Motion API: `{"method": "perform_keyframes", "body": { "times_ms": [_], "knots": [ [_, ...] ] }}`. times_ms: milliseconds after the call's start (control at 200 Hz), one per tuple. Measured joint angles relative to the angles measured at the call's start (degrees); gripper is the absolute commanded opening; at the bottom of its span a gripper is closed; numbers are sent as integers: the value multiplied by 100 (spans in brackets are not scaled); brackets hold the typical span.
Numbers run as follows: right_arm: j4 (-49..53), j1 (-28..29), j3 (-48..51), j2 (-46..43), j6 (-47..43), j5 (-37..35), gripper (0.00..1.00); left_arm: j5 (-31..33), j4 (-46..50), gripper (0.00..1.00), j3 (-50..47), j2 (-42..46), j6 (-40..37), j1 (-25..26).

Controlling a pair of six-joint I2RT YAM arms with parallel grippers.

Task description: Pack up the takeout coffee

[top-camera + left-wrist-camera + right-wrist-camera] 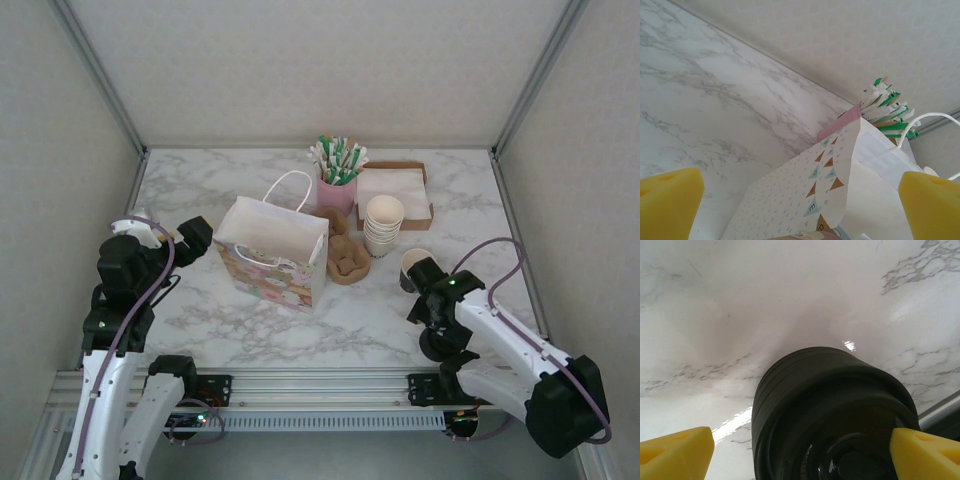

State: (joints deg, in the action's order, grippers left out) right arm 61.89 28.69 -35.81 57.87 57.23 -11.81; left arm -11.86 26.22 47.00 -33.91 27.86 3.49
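Wide apart, the yellow fingers of the right gripper [800,456] straddle a ribbed stack of black lids [830,405]. The left finger stands clear of the stack. The right one sits just beside its rim, and I cannot tell whether it touches. The left gripper [800,202] also has its fingers spread wide and holds nothing. It faces the paper bag from the bag's 9 o'clock side.

The marble table [230,320] carries everything. The paper bag [272,262] stands upright near the middle with its mouth open and white cord handles. It is printed with strings of small pennants, and one pennant shows what looks like an E. The other lettering is too small to read.

At 1 o'clock from the bag lies a shallow cardboard box [430,195] of white napkins. A brown pulp carrier [347,262] sits just beside the bag at its 3 o'clock. The stack of cream cups [383,225] stands between the carrier and the box. A pink pot [337,195] of green-and-white wrapped straws is at the bag's 12 to 1 o'clock.

The takeout coffee [416,260], a lone cream cup, stands at 4 o'clock from the cup stack. It is hard against the right arm's wrist and partly hidden by it, so I cannot tell what tops it. The carrier lies between this cup and the bag.
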Motion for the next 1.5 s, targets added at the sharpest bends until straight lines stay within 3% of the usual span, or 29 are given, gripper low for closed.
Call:
{"method": "perform_keyframes", "body": {
  "times_ms": [405,691,1046,1502],
  "knots": [
    [-664,37,61,-297,144,629,84,20,2,100,0,0,0,-33],
    [-1235,601,-413,144,72,750,89,22,2,100,0,0,0,-37],
    [-750,625,-592,39,-118,540,99,42,52,100,0,-2,0,-72],
    [-798,859,-223,459,-59,549,93,323,214,100,2,-22,-7,-98]
  ]
}}
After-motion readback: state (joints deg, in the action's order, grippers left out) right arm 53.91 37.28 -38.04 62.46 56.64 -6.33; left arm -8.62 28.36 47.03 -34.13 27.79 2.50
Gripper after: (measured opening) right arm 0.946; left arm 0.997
